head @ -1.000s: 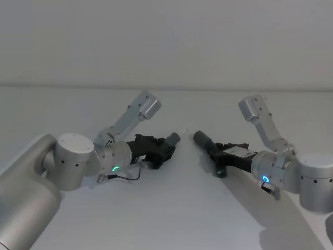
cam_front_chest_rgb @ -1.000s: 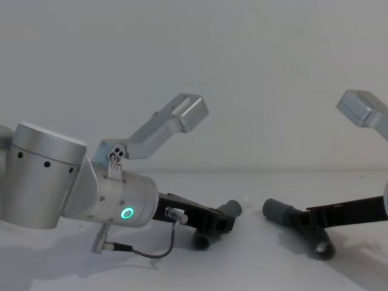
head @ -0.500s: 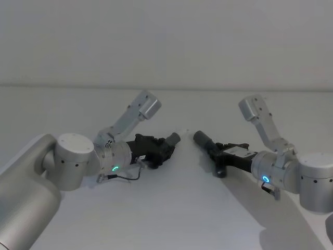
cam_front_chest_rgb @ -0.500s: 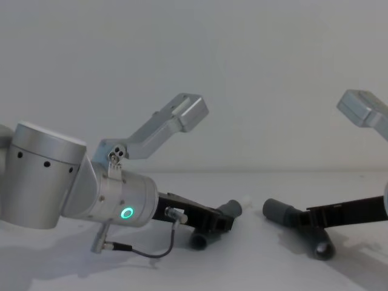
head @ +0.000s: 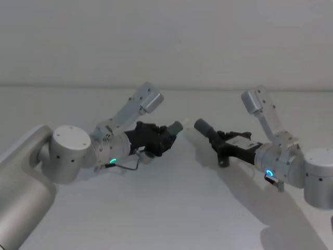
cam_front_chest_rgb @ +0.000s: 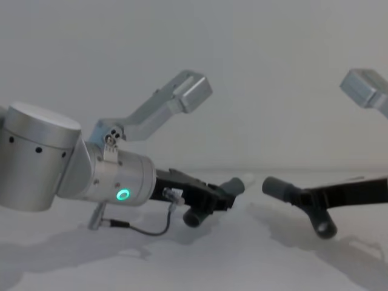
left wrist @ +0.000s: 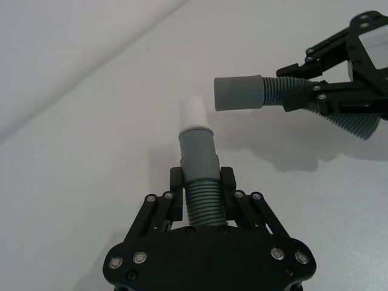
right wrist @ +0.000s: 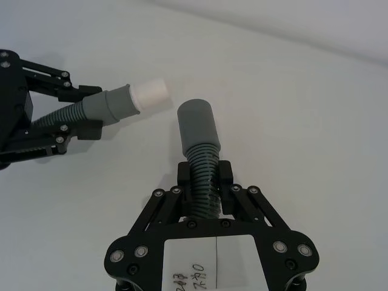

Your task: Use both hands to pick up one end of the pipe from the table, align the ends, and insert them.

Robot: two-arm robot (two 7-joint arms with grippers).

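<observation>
— What sits on the plain white-grey table [head: 171, 208]?
— Nothing rests flat; you hold both pieces over its middle. Your left black two-finger gripper [left wrist: 202, 182] is clamped on the shorter dark-grey corrugated hose piece [left wrist: 203, 209], its white-tipped cuff [left wrist: 197, 142] pointing forward.
— And the right?
— Your right black gripper [right wrist: 205, 176] is closed round the longer corrugated hose piece [right wrist: 202, 154]. Its plain grey socket cuff [right wrist: 195, 124] is near the other cuff, apart and not lined up.

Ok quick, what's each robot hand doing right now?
Left end effector: shut on the white-tipped pipe piece.
Right end effector: shut on the plain-socket pipe piece.
</observation>
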